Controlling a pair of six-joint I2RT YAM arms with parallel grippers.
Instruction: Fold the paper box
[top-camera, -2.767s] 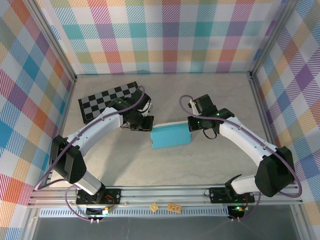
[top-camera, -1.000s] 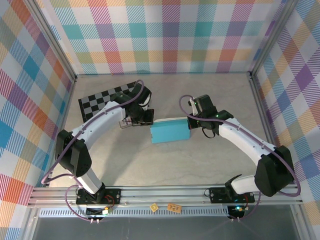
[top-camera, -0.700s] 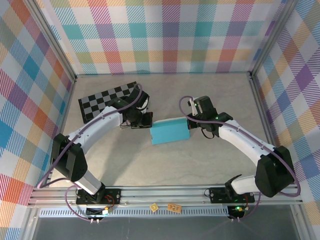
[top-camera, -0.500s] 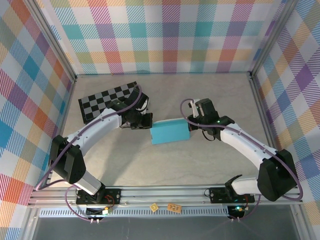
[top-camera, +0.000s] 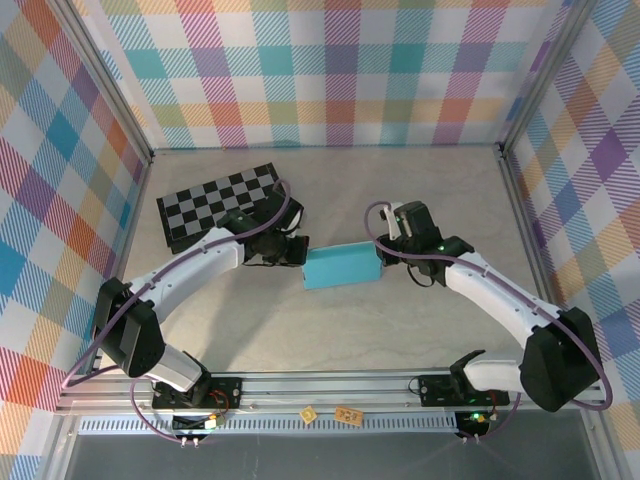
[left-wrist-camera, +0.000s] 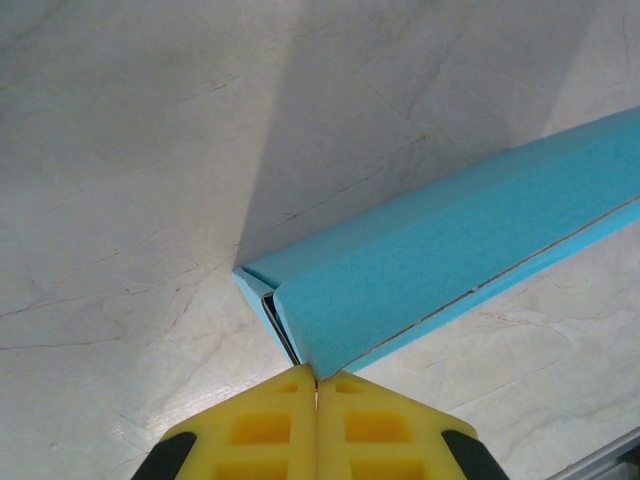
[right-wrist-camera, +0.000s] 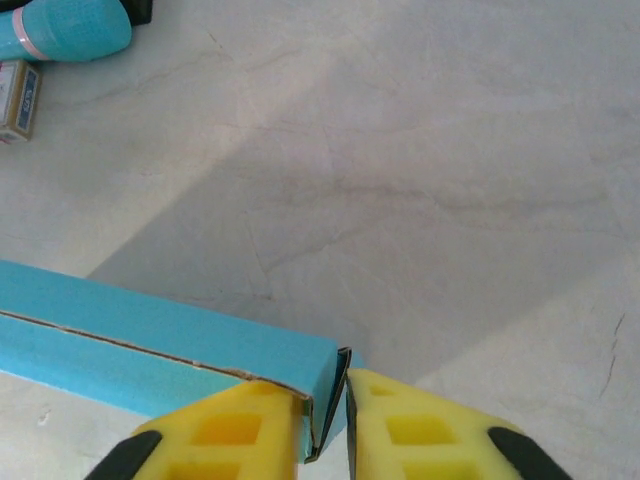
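Paper box of thin turquoise-blue cardboard (top-camera: 341, 268), a shallow closed rectangle, is held up in the air between the grippers, over the middle of the pale marbled worktop (top-camera: 400, 190). In the top external view its long axis runs left to right, with the right end turned slightly toward the far wall. It sits between the two arms, just to the near right of the black-and-white checkered board (top-camera: 215, 200) and apart from it.

Left jaws: closed. In the left wrist view the yellow fingertip pads (left-wrist-camera: 260, 430) meet along a single line. Their tips sit at the left end corner of the paper box, where a dark slit between two cardboard layers runs down to them. Whether any edge of the card is nipped between the pads cannot be told. A seam runs along the long side of the box away from this corner.

Right jaws: parted a little. In the right wrist view the thin end edge of the box stands in the narrow gap between the two yellow pads (right-wrist-camera: 225, 425). The right pad lies against the card, and a dark sliver shows on the other side, so the card is straddled rather than clamped.

A turquoise rounded object with a pale band (right-wrist-camera: 65, 30) and a small printed box (right-wrist-camera: 18, 97) lie well apart from the box at the top left of that view.
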